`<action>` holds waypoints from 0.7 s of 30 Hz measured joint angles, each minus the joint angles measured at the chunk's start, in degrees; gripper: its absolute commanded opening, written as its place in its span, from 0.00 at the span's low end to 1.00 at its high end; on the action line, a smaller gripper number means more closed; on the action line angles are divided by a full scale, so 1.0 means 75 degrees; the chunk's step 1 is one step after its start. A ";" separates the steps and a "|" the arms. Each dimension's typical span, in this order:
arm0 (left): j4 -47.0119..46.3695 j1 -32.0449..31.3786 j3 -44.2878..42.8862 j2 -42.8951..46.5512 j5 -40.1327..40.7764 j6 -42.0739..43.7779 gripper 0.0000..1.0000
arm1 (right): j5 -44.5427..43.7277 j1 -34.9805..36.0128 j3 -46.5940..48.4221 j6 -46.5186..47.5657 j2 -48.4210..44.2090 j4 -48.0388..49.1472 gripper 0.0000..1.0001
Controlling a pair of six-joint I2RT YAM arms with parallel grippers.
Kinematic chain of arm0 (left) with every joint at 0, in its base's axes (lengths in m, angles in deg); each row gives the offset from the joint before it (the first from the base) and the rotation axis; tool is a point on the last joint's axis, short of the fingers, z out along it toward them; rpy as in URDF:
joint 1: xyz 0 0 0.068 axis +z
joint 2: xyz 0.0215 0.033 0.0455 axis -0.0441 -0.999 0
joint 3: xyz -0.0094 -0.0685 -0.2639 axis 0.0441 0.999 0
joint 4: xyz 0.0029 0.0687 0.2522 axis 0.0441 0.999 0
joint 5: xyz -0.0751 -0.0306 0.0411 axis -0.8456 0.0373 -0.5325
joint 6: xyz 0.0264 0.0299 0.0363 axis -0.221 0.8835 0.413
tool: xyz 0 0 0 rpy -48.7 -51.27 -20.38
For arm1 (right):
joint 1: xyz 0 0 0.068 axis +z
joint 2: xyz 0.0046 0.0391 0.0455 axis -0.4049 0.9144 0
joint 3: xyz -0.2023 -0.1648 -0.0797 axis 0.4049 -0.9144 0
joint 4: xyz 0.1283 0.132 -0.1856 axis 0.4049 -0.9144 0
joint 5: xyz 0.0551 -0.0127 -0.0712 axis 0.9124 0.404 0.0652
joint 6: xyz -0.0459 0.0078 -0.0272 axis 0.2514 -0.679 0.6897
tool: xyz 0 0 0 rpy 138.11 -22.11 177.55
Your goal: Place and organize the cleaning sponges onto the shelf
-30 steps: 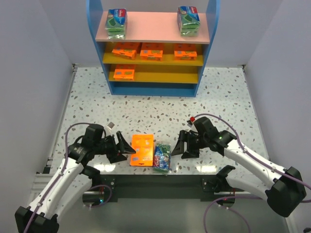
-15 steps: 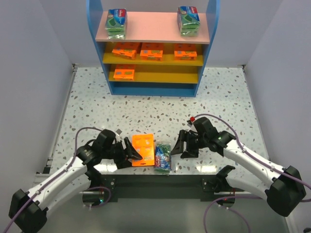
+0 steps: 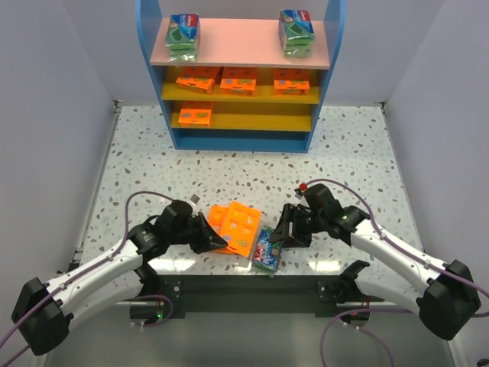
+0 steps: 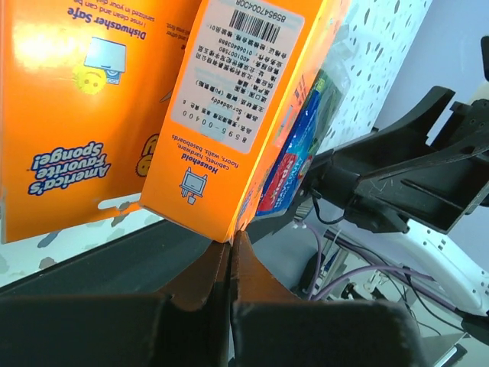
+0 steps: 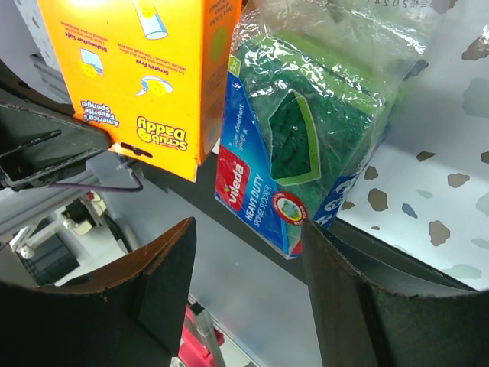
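Two orange cleaning sponges lie fanned at the table's front edge. The upper orange pack (image 3: 244, 228) (image 4: 237, 99) (image 5: 145, 69) is tilted over the lower orange pack (image 3: 218, 217) (image 4: 69, 115). My left gripper (image 3: 221, 242) (image 4: 231, 238) is shut, its tips pinching the upper pack's near corner. A green-and-blue pack (image 3: 267, 250) (image 4: 302, 145) (image 5: 306, 130) lies beside them and overhangs the table edge. My right gripper (image 3: 279, 232) (image 5: 248, 227) is open, with its jaws on either side of that pack's near end. The shelf (image 3: 241, 141) stands at the back.
On the shelf's pink top board sit two green packs (image 3: 183, 37) (image 3: 296, 32). Three orange packs (image 3: 238, 79) lie on the upper yellow board, and one orange pack (image 3: 192, 115) on the lower. The black front table edge (image 5: 252, 298) runs just under both grippers.
My left gripper moved right and shut. The orange packs slid right and fanned apart, pushing the green pack right and over the table edge. My right gripper's jaws narrowed a little.
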 measured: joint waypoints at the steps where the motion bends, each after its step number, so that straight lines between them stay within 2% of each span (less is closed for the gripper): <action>1: -0.0029 0.0000 -0.0015 -0.0038 0.0052 0.0000 0.00 | -0.0026 0.0000 0.0000 -0.0015 -0.0009 0.0000 0.60; 6: -0.0122 0.0003 -0.0498 -0.0192 0.0326 0.0047 0.00 | -0.0137 0.0000 0.0047 -0.0038 -0.0157 -0.0076 0.60; 9: -0.0414 0.0187 -0.1177 -0.0376 0.0463 0.0219 0.00 | -0.0283 0.0000 0.0172 -0.0050 -0.0356 -0.0251 0.60; 15: -0.2358 0.1530 -0.1839 -0.1154 -0.0035 0.0428 0.00 | -0.0495 0.0000 0.0338 -0.0058 -0.0851 -0.0554 0.60; 21: -0.4051 0.2369 -0.2177 -0.2926 -0.0956 0.0402 0.00 | -0.0603 0.0000 0.0344 -0.0079 -0.1154 -0.0927 0.60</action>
